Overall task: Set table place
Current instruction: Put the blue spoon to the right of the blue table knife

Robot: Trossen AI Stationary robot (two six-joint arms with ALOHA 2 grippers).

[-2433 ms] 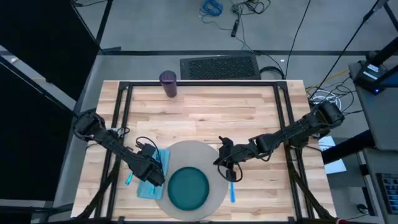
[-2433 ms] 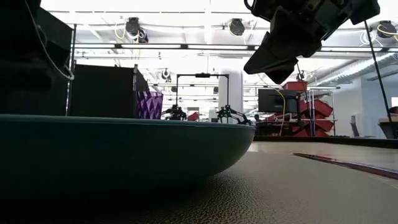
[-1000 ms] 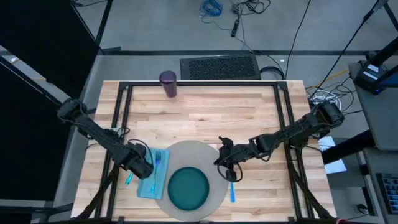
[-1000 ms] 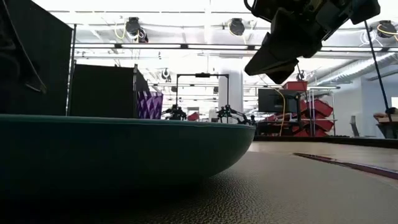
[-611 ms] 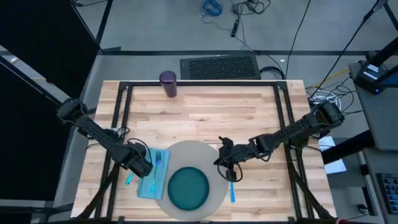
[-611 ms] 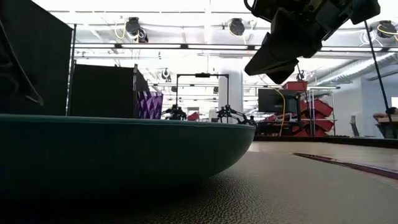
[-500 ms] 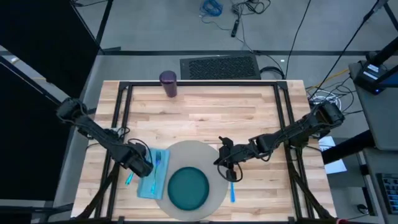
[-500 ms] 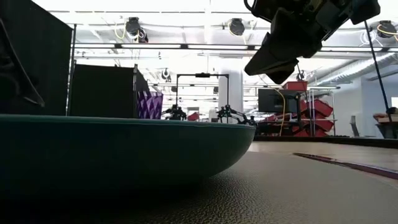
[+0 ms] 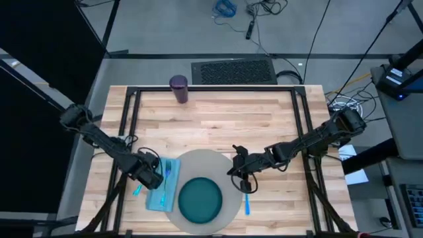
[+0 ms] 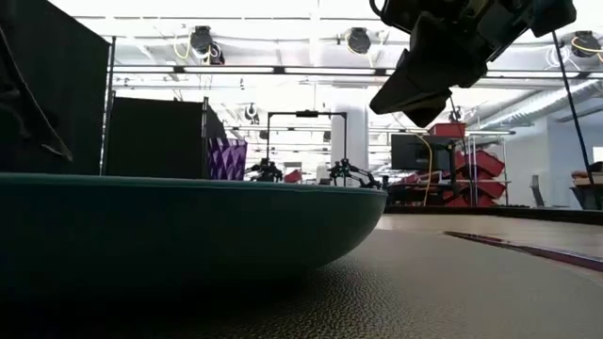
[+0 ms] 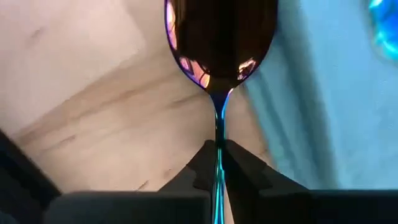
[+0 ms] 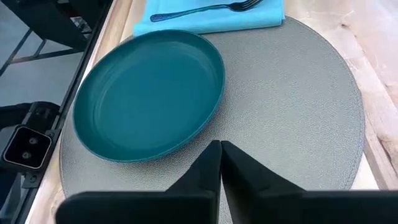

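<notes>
Most of the setting is laid: round teal plate point(image 9: 199, 200) on the grey mat point(image 12: 298, 118), fork point(image 12: 205, 10) on the blue napkin point(image 9: 160, 192). Left gripper point(image 11: 217, 163) clamps a shiny spoon point(image 11: 219, 37) beside the napkin; right gripper point(image 12: 220, 163), jaws together, waits above the mat. Purple cup point(image 9: 178, 88) stands far off, unplaced.

We find no readable text, label, brand, number or sign in any view; nothing legible on the pale wood plank table point(image 9: 218, 125), the round teal plate point(image 12: 149, 93), or the room's far red bins point(image 10: 476, 160).
</notes>
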